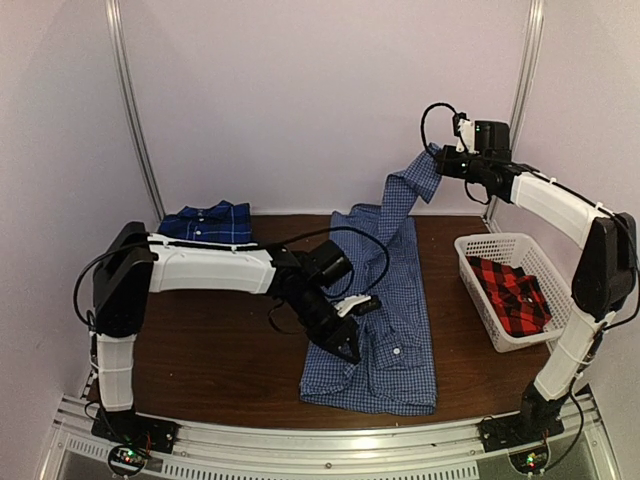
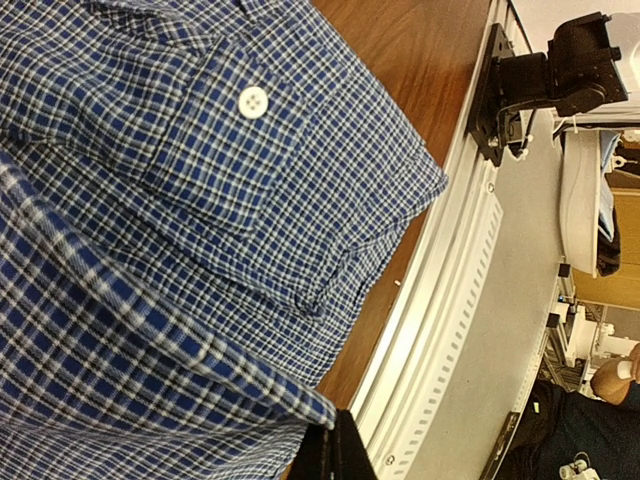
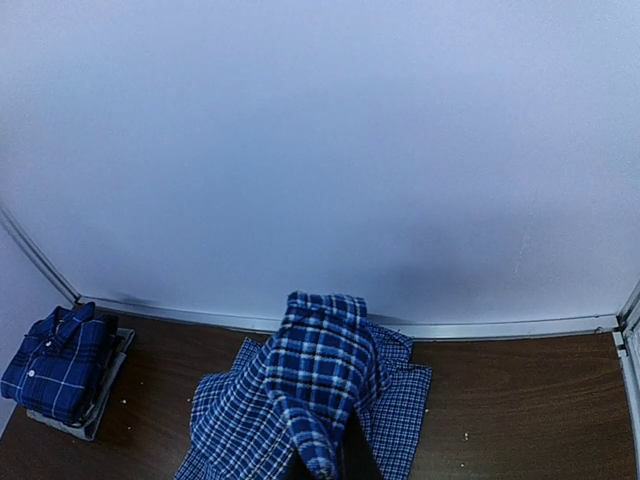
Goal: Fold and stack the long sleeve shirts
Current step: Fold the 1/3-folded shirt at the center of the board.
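At least four shirts in view. Fine-check shirt (image 1: pixel 395 300) lay lengthwise on the middle of the table (image 1: pixel 200 350), its near end close to the front rail. A white button (image 2: pixel 253 101) showed on a folded part in the left wrist view. Left gripper (image 1: pixel 347 348) was low over that shirt's middle toward the front, jaws together. As far as I could tell from its wrist view it was pinching the cloth, since the check ran right up to the dark fingers (image 2: pixel 335 455). Right gripper (image 1: pixel 441 157) was high at the back right, jaws clamped on the end of one sleeve (image 1: pixel 410 190). That sleeve hung from it in a slant down to the shirt body, and the right wrist view showed it draped straight below the camera. Darker blue plaid shirt (image 1: pixel 208 222) sat folded at the back left of the table, well apart from the fine-check one. Red-and-black plaid shirt (image 1: pixel 510 295) lay crumpled inside the white basket (image 1: pixel 476 272) on the right side of the table, beside the right arm.
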Motion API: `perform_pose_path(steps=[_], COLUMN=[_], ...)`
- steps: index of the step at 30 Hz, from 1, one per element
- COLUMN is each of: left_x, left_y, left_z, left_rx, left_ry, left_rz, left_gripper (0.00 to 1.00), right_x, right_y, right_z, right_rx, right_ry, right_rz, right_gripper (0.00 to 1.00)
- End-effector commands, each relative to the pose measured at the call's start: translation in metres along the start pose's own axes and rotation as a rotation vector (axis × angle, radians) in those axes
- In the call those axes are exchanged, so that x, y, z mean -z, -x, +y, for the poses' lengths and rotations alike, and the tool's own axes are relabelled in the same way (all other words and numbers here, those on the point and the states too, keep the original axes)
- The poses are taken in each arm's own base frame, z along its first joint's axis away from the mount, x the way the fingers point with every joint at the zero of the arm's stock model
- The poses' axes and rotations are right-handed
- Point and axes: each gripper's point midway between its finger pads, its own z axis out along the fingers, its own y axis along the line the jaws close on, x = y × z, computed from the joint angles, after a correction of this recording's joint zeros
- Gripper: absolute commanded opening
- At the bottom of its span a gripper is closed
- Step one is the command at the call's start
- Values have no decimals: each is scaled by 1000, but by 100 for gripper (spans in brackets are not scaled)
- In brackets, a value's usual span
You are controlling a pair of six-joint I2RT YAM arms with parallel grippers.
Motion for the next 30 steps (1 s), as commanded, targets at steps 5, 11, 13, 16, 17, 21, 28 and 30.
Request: perform_pose_path(steps=[5, 11, 13, 16, 17, 21, 28, 30], left_x=[-18, -34, -40, -46, -47, -53, -62, -62], left_y=[8, 13, 13, 15, 15, 16, 14, 14], left_z=[-8, -4, -1, 0, 0, 1, 6, 7], left_rx=[-21, -8, 0, 5, 6, 11, 15, 13], left_ry=[-57, -97, -100, -115, -121, -129, -128, -122], left_rz=[18, 22, 26, 28, 29, 39, 53, 50], left_gripper=[0, 0, 0, 0, 0, 0, 10, 15], right_x=[9, 6, 7, 9, 9, 10, 12, 14], right_y=[23, 14, 12, 10, 8, 7, 1, -2], right_z=[13, 19, 20, 21, 22, 23, 26, 28], right_rx=[-38, -63, -69, -75, -77, -82, -85, -83], right_ry=[68, 105, 113, 121, 124, 132, 145, 152], right_rz=[-43, -21, -17, -10, -6, -3, 21, 33], right_gripper=[0, 0, 0, 0, 0, 0, 0, 0])
